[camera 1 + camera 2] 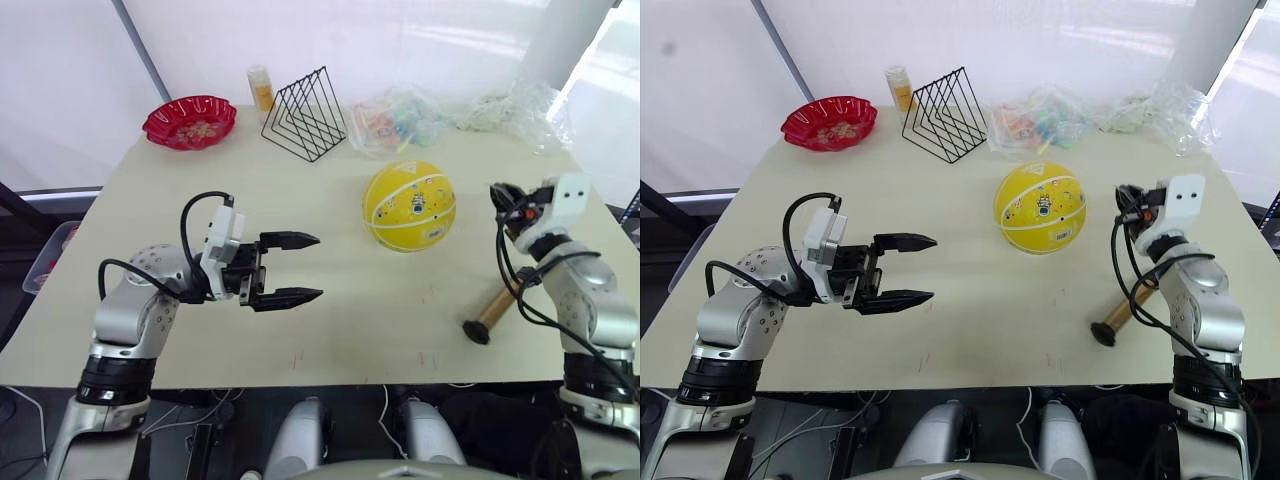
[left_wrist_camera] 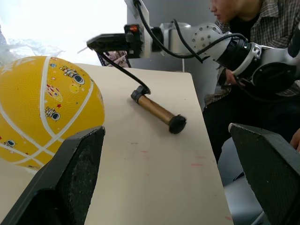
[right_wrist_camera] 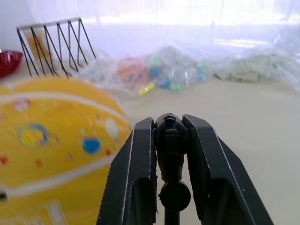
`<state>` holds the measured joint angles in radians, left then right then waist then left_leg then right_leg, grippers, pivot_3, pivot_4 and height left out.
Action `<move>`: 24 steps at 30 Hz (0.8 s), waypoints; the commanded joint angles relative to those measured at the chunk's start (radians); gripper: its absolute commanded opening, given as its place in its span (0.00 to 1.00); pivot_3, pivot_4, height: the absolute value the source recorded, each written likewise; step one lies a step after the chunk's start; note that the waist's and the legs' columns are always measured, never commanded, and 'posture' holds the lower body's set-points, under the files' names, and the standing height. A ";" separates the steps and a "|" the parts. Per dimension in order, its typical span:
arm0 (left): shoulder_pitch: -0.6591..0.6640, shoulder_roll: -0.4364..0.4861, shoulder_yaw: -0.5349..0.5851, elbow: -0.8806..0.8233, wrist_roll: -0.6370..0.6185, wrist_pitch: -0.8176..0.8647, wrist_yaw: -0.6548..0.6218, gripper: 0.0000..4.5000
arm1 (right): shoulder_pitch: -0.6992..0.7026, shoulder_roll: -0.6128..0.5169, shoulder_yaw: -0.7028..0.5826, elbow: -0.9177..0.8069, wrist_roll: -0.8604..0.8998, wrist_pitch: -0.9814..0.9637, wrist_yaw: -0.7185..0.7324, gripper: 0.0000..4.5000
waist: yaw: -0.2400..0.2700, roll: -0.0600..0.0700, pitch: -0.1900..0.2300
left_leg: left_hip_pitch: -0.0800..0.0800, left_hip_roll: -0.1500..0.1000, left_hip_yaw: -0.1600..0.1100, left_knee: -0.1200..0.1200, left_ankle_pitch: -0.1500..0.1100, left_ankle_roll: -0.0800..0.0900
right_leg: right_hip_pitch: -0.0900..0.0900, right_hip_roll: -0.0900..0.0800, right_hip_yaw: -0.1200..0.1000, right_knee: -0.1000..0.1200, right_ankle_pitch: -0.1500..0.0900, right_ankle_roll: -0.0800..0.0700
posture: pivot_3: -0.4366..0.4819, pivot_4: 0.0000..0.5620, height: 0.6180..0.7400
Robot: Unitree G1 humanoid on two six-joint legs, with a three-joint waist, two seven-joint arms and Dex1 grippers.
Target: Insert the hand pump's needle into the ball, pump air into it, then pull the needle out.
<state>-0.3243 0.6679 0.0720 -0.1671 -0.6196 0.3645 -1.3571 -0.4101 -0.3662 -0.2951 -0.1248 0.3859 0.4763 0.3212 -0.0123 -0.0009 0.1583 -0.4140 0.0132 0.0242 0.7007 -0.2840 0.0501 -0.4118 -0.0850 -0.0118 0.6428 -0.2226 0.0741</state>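
The yellow ball [image 1: 409, 205] rests round on the table, right of centre. My right gripper [image 1: 497, 192] hovers just to its right, shut on the black fitting [image 3: 171, 136] at the end of the hose [image 2: 122, 70]. A thin pin seems to stick out of the fitting toward the ball, but the needle is too small to make out. The hand pump [image 1: 492, 310] lies flat on the table near the front right edge, below that gripper. My left gripper [image 1: 308, 268] hangs open and empty to the left of the ball, its fingers pointing toward it.
Along the back edge stand a red scalloped bowl [image 1: 190, 121], a small bottle [image 1: 261, 88], a black wire rack [image 1: 305, 115] and clear plastic bags [image 1: 400, 120]. A person [image 2: 262, 28] sits beyond the table's front edge, toward its right end.
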 commanded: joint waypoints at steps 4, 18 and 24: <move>-0.003 0.011 0.025 -0.046 -0.038 -0.002 0.020 1.00 | -0.096 0.003 -0.006 -0.086 0.070 0.031 -0.021 0.08 | -0.001 0.000 0.000 | 0.000 0.000 0.001 0.000 0.000 0.000 | 0.000 0.000 0.000 0.000 0.000 0.000 | 0.48 0.27 0.97; 0.015 0.017 0.040 -0.038 -0.047 -0.025 0.020 1.00 | 0.102 -0.141 0.034 -0.107 0.002 0.040 0.092 0.31 | -0.001 0.000 0.000 | 0.000 0.000 0.001 0.000 0.000 0.000 | 0.000 0.000 0.001 0.000 0.000 0.000 | 0.48 0.27 0.97; 0.032 0.025 0.051 -0.042 -0.060 -0.030 0.012 1.00 | 0.159 -0.179 0.007 -0.171 0.042 0.062 0.133 0.97 | 0.000 0.000 0.000 | 0.000 0.000 0.001 0.000 0.000 0.000 | 0.000 0.000 0.001 0.000 0.000 0.000 | 0.48 0.27 0.97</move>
<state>-0.2982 0.6771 0.0880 -0.1822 -0.6599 0.3530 -1.3371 -0.2581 -0.5264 -0.2475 -0.2346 0.3978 0.5307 0.4364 -0.0123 -0.0007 0.1585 -0.4140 0.0133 0.0250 0.7006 -0.2842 0.0504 -0.4120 -0.0849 -0.0111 0.6425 -0.2227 0.0741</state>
